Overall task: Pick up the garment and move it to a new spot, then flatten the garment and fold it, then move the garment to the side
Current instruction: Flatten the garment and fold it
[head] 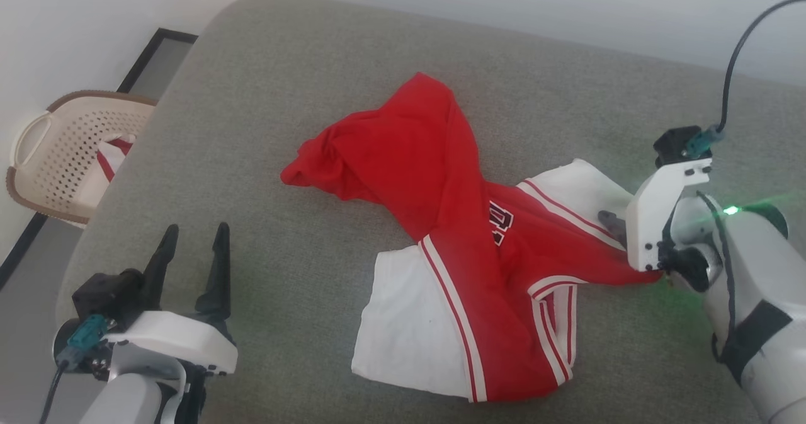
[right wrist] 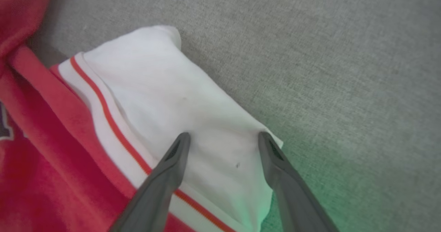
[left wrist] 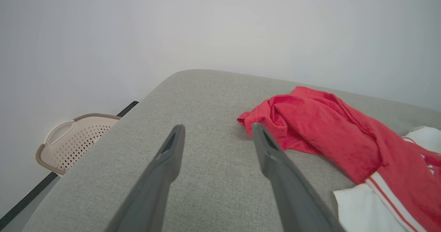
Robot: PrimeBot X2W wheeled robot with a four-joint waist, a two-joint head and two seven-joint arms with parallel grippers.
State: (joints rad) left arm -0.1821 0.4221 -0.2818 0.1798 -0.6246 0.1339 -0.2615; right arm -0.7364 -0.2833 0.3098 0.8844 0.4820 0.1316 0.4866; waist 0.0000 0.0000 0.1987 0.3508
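Observation:
The garment (head: 441, 222), a red jersey shirt with white sleeves and stripe trim, lies crumpled and twisted on the grey cushion (head: 283, 96). Its red body (left wrist: 327, 128) bunches toward the far side, and dark lettering peeks out of a fold. My left gripper (head: 192, 235) stands open near the cushion's front left corner, well clear of the cloth. My right gripper (right wrist: 222, 137) is open, its two fingers spread just above one white sleeve (right wrist: 179, 97). In the head view that gripper's fingers are mostly hidden behind its white bracket (head: 658, 216).
A beige perforated laundry basket (head: 69, 153) with some red-and-white cloth inside stands on the floor left of the cushion. A pale wall runs behind. Bare grey fabric stretches across the cushion's far and left parts.

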